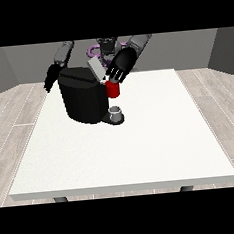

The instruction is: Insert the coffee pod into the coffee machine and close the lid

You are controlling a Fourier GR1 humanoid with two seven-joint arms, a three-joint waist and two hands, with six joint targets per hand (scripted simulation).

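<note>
The white counter [141, 147] carried a black coffee machine [82, 99], its lid [95, 68] raised. The hand at the view's right [120, 66] held a red thing at the machine [113, 89], fingers [117, 80] downward. A grey thing [116, 110] sat on the machine's base. The pod's whereabouts were undetermined. Risk: the lid shutting on those fingers.

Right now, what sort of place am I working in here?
Probably a bare test room set up as a coffee station: a large white table on a pale wood-plank floor between plain grey walls. The only appliance is a black coffee machine, its lid raised.
</note>
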